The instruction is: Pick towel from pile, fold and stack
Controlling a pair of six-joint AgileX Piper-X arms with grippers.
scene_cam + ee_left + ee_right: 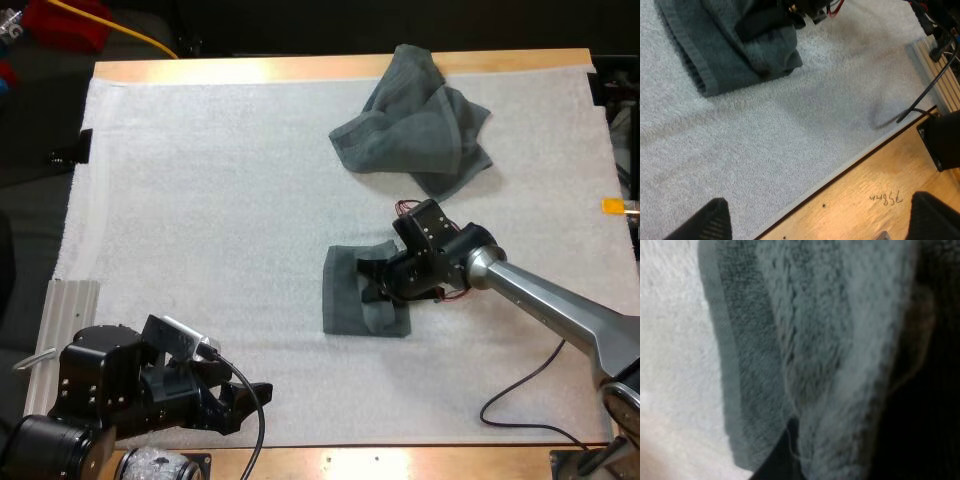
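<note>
Silver right arm (560,295), black right hand (378,280), black left hand (258,392)

A wooden table (250,70) carries a white mat (220,190) that covers nearly all of its top, leaving bare wood along the far and near edges. A ribbed metal rail (72,312) lies at the mat's left edge, and a yellow cable (150,42) runs beyond the table's far side.

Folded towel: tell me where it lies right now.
In the high view the folded towel sits on the mat, right of centre, the right gripper at it; the crumpled towel lies beyond, near the far edge.
</note>
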